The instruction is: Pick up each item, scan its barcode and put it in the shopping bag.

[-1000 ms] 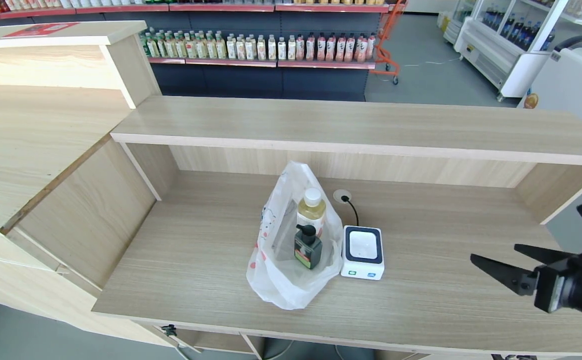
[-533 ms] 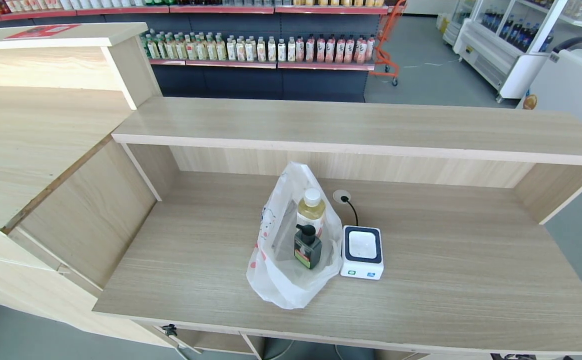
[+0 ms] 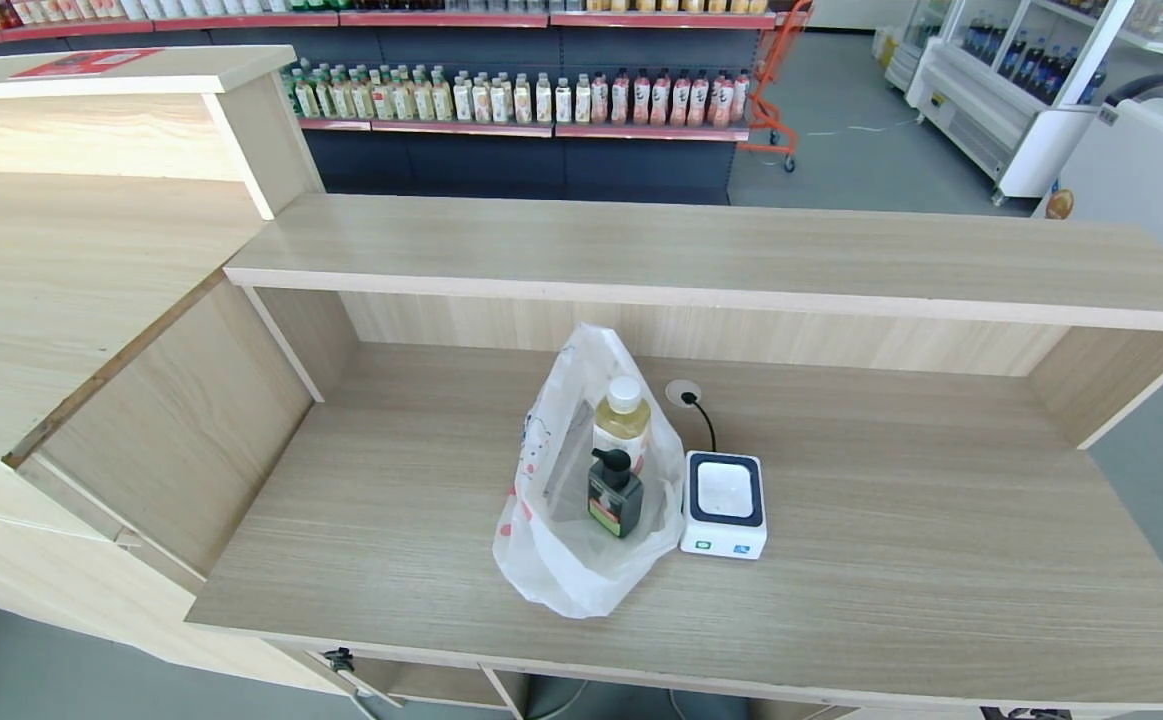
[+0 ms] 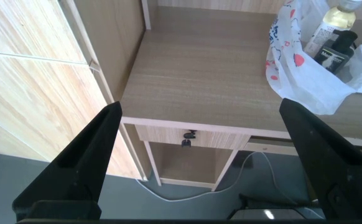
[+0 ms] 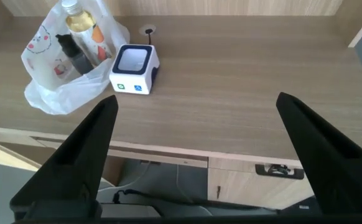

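Observation:
A white shopping bag (image 3: 566,540) stands open in the middle of the wooden counter (image 3: 891,600). Inside it are a yellow drink bottle (image 3: 623,420) with a white cap and a dark pump bottle (image 3: 614,495), both upright. A white barcode scanner (image 3: 724,503) sits right beside the bag, its cable running to a hole at the back. My left gripper (image 4: 203,134) is open, held off the counter's front edge, with the bag (image 4: 305,81) ahead of it. My right gripper (image 5: 196,134) is open too, off the front edge, facing the scanner (image 5: 134,68) and the bag (image 5: 63,84).
A raised wooden shelf (image 3: 721,255) runs along the back of the counter, and a taller side unit (image 3: 91,250) closes the left. A drawer with a key (image 4: 187,138) lies under the counter top. Store shelves with bottles (image 3: 521,95) stand far behind.
The right gripper, seen at the head view's right edge a second ago, has drawn back out of that view. Bag, bottles and scanner have not moved.

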`<state>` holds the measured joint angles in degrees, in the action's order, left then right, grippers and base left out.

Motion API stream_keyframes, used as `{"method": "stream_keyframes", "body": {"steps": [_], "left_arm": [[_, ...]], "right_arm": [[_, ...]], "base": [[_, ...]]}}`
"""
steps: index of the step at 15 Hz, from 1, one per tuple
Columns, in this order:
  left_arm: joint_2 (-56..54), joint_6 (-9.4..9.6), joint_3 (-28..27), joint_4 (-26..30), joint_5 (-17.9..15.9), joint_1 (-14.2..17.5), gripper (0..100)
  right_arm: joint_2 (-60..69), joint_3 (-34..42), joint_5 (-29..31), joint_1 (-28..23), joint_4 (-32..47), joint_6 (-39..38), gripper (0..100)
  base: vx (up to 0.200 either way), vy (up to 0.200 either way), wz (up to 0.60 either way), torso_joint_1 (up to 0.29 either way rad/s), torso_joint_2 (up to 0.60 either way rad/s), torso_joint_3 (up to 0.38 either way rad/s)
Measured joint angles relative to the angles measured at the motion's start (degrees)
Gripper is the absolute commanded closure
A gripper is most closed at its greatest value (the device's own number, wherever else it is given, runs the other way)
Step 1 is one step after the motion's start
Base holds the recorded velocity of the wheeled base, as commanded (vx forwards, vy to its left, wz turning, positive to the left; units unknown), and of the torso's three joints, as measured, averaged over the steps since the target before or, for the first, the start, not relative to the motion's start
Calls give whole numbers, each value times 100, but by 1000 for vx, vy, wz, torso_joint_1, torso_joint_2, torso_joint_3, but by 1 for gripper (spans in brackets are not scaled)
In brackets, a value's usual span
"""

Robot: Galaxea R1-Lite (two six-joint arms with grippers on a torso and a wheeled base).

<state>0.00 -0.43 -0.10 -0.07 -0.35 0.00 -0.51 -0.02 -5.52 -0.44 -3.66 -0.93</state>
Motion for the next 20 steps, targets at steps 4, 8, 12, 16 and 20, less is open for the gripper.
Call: {"method": "stream_keyframes", "body": {"steps": [4,8,12,16,20], "left_arm": [[0,0,0,0,0,0,0],[0,-17,0,0,-7,0,0],[16,27,0,0,-13,0,0],[16,11,0,0,-11,0,0],[5,-1,0,2,-9,0,0]], "right_arm": [[76,2,2,0,10,11,0],[82,2,132,0,11,2,0],[82,2,172,0,18,15,0],[80,0,143,2,33,66,0],[78,2,154,0,24,74,0]], "base": [[0,0,0,0,0,0],[0,0,0,0,0,0],[200,-200,0,5,2,6],[150,-150,0,-2,-4,2],[0,0,0,0,0,0]]}}
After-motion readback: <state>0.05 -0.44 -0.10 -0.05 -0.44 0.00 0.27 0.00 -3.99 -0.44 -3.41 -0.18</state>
